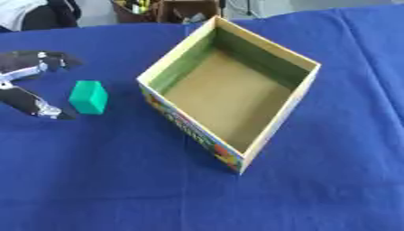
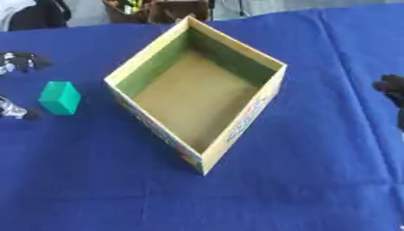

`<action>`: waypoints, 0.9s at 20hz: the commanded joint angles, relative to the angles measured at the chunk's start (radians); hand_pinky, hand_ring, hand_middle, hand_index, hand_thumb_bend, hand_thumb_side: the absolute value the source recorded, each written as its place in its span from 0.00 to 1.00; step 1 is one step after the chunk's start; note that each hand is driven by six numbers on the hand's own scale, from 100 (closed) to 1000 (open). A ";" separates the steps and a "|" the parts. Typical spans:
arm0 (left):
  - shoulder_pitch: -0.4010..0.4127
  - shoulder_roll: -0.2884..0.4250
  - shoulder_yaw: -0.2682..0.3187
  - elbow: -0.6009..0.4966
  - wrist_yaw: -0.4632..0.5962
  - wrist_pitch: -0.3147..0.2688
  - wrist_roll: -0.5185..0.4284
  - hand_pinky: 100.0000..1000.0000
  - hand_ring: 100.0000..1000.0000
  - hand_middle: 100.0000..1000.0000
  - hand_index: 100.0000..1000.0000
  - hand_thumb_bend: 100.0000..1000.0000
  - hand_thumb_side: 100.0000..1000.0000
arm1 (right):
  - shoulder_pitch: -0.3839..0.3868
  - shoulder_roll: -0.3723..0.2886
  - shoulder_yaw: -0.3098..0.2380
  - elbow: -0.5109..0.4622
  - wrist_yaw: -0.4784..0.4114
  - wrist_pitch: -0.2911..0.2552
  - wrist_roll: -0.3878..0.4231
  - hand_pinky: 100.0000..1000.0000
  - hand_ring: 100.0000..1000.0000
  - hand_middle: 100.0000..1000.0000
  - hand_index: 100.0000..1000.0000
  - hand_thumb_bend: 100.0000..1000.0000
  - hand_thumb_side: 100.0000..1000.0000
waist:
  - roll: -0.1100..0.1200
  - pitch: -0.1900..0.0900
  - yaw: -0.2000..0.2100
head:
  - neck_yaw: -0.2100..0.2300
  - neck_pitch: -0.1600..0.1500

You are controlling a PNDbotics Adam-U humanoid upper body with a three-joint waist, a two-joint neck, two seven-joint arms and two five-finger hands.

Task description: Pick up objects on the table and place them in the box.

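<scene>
Green block (image 1: 88,97) on blue-covered table (image 1: 118,189), near left edge, just left of open cardboard box (image 1: 229,90), not touching it. Box interior bare. Left hand (image 1: 31,85) at left edge, thumb and fingers spread apart just left of block, not in contact. Right hand (image 2: 392,86) at right edge; finger state indeterminate.
</scene>
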 commanded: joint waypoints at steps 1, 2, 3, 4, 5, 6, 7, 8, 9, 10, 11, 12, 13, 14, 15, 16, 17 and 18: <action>-0.023 0.025 0.010 0.016 -0.038 -0.016 0.002 0.74 0.86 0.91 1.00 0.70 0.66 | -0.011 -0.005 0.002 -0.014 0.007 -0.003 0.008 0.92 0.90 0.68 0.82 0.00 0.82 | 0.002 -0.015 -0.005 | 0.013 -0.019; -0.025 0.026 0.012 0.022 -0.050 -0.017 0.006 0.74 0.86 0.90 1.00 0.70 0.65 | -0.012 -0.004 0.002 -0.014 0.008 -0.002 0.010 0.92 0.90 0.68 0.82 0.00 0.82 | 0.004 -0.012 -0.008 | 0.015 -0.021; -0.026 0.027 0.014 0.027 -0.062 -0.018 0.011 0.74 0.86 0.90 1.00 0.70 0.65 | -0.013 -0.003 0.003 -0.014 0.009 -0.002 0.011 0.92 0.90 0.68 0.82 0.00 0.82 | 0.005 -0.010 -0.010 | 0.015 -0.023; -0.027 0.027 0.014 0.031 -0.073 -0.020 0.016 0.74 0.86 0.90 1.00 0.69 0.64 | -0.013 -0.002 0.003 -0.014 0.010 -0.002 0.013 0.92 0.90 0.68 0.82 0.00 0.81 | 0.006 -0.008 -0.011 | 0.016 -0.025; -0.029 0.027 0.015 0.034 -0.083 -0.021 0.022 0.74 0.86 0.89 1.00 0.70 0.65 | -0.014 -0.001 0.003 -0.014 0.010 -0.001 0.014 0.92 0.90 0.68 0.82 0.00 0.82 | 0.006 -0.005 -0.013 | 0.018 -0.027; -0.031 0.026 0.016 0.036 -0.092 -0.023 0.027 0.74 0.86 0.89 1.00 0.69 0.65 | -0.015 0.000 0.003 -0.014 0.011 -0.001 0.016 0.93 0.90 0.68 0.82 0.00 0.82 | 0.007 -0.003 -0.014 | 0.019 -0.029; -0.033 0.025 0.016 0.038 -0.100 -0.024 0.032 0.74 0.86 0.88 1.00 0.69 0.66 | -0.016 0.002 0.003 -0.014 0.013 0.000 0.017 0.93 0.90 0.68 0.82 0.00 0.82 | 0.007 -0.001 -0.014 | 0.021 -0.031; -0.034 0.025 0.015 0.039 -0.109 -0.026 0.037 0.73 0.85 0.87 0.99 0.69 0.66 | -0.016 0.003 0.003 -0.014 0.014 0.000 0.018 0.93 0.90 0.68 0.82 0.00 0.81 | 0.008 0.001 -0.015 | 0.022 -0.031; -0.036 0.023 0.016 0.040 -0.116 -0.027 0.043 0.73 0.85 0.87 0.98 0.69 0.66 | -0.016 0.004 0.003 -0.014 0.015 0.001 0.019 0.93 0.90 0.68 0.82 0.00 0.82 | 0.008 0.003 -0.016 | 0.023 -0.032; -0.038 0.021 0.016 0.042 -0.122 -0.029 0.050 0.73 0.85 0.87 0.98 0.69 0.66 | -0.016 0.006 0.003 -0.014 0.017 0.002 0.020 0.93 0.90 0.68 0.82 0.00 0.82 | 0.009 0.005 -0.016 | 0.024 -0.034; -0.039 0.020 0.016 0.044 -0.126 -0.030 0.055 0.72 0.85 0.87 0.98 0.68 0.66 | -0.016 0.007 0.003 -0.014 0.017 0.003 0.021 0.93 0.90 0.68 0.82 0.00 0.83 | 0.009 0.006 -0.017 | 0.025 -0.035; -0.039 0.019 0.015 0.047 -0.132 -0.031 0.060 0.72 0.84 0.86 0.97 0.68 0.66 | -0.017 0.008 0.004 -0.014 0.018 0.003 0.023 0.93 0.90 0.68 0.82 0.00 0.83 | 0.010 0.008 -0.018 | 0.026 -0.037; -0.040 0.017 0.015 0.049 -0.138 -0.032 0.064 0.72 0.84 0.86 0.97 0.68 0.66 | -0.018 0.009 0.004 -0.014 0.018 0.004 0.024 0.93 0.90 0.68 0.82 0.00 0.83 | 0.010 0.009 -0.020 | 0.027 -0.039; -0.041 0.015 0.015 0.052 -0.142 -0.033 0.067 0.72 0.84 0.86 0.97 0.68 0.66 | -0.018 0.010 0.004 -0.014 0.019 0.004 0.025 0.93 0.90 0.68 0.82 0.00 0.83 | 0.010 0.011 -0.021 | 0.029 -0.041; -0.042 0.014 0.015 0.054 -0.145 -0.034 0.071 0.72 0.84 0.86 0.97 0.68 0.66 | -0.018 0.011 0.004 -0.014 0.019 0.004 0.026 0.93 0.90 0.68 0.82 0.00 0.83 | 0.011 0.012 -0.022 | 0.030 -0.042; -0.042 0.013 0.015 0.056 -0.147 -0.035 0.073 0.72 0.84 0.86 0.97 0.68 0.66 | -0.018 0.011 0.004 -0.014 0.019 0.004 0.026 0.93 0.90 0.68 0.82 0.00 0.83 | 0.011 0.012 -0.022 | 0.030 -0.042; -0.042 0.013 0.015 0.057 -0.149 -0.036 0.076 0.72 0.84 0.86 0.97 0.68 0.66 | -0.018 0.011 0.004 -0.014 0.019 0.004 0.026 0.93 0.90 0.68 0.82 0.00 0.83 | 0.011 0.012 -0.022 | 0.031 -0.042; -0.042 0.012 0.014 0.058 -0.151 -0.037 0.077 0.72 0.84 0.86 0.97 0.68 0.66 | -0.018 0.012 0.004 -0.014 0.020 0.004 0.026 0.93 0.90 0.68 0.82 0.00 0.83 | 0.011 0.013 -0.022 | 0.031 -0.042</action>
